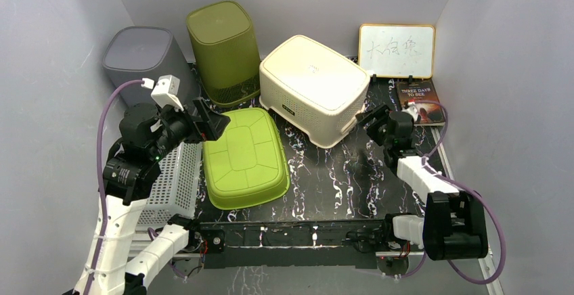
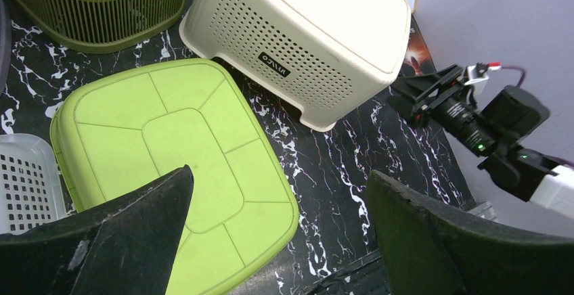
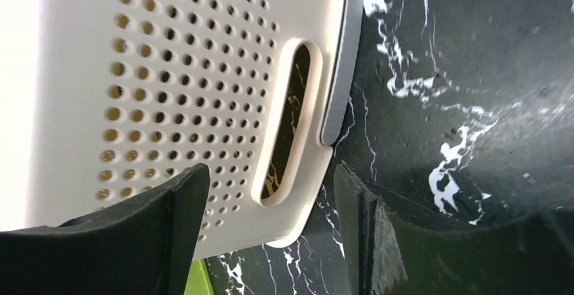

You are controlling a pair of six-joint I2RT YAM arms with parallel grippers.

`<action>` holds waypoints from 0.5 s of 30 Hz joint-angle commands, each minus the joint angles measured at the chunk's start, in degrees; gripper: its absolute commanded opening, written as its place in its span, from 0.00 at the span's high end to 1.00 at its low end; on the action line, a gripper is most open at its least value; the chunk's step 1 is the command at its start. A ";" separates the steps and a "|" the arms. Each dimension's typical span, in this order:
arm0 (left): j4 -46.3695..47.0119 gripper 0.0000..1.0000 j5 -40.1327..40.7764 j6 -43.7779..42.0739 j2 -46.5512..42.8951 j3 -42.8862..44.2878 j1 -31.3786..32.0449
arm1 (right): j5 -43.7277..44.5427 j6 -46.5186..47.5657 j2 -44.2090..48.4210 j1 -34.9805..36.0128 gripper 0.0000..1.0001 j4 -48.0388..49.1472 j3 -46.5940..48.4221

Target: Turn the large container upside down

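Right gripper [image 3: 271, 176] (jaws parted) beside handle [image 3: 317, 129] of upside-down cream container [image 3: 169, 72]

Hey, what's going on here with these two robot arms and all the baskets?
The large cream container sits bottom-up on the black marbled table, so the flip looks done. The right gripper is at its handle end, jaws open on either side of the rim by the handle slot, apparently not clamped. The left gripper hangs wide open above the lime green tub, holding nothing.
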State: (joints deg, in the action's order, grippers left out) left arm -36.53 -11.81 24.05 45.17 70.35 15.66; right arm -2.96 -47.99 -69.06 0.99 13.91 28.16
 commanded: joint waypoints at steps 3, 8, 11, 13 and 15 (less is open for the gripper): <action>-0.12 0.02 -0.92 -0.89 1.65 -1.75 0.15 | 6.15 16.97 3.15 -0.03 0.03 -20.76 17.51; 1.89 0.01 -1.55 -0.30 2.82 -4.08 0.11 | 8.21 21.71 5.39 1.43 0.02 -25.54 23.22; 2.85 0.02 -2.61 0.02 3.69 -5.13 0.14 | 10.82 23.56 6.18 4.41 0.02 -27.24 25.60; 3.12 0.02 -3.02 -0.12 4.65 -5.51 0.07 | 14.06 26.45 5.14 9.21 0.02 -29.25 28.65; 3.10 0.02 -2.61 -0.60 5.38 -5.80 0.10 | 19.07 28.92 3.22 15.20 0.02 -31.63 32.09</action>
State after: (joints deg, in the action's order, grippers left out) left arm -35.33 -12.97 24.03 49.84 65.10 15.66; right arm 7.84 -26.24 -64.16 7.44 -13.37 52.99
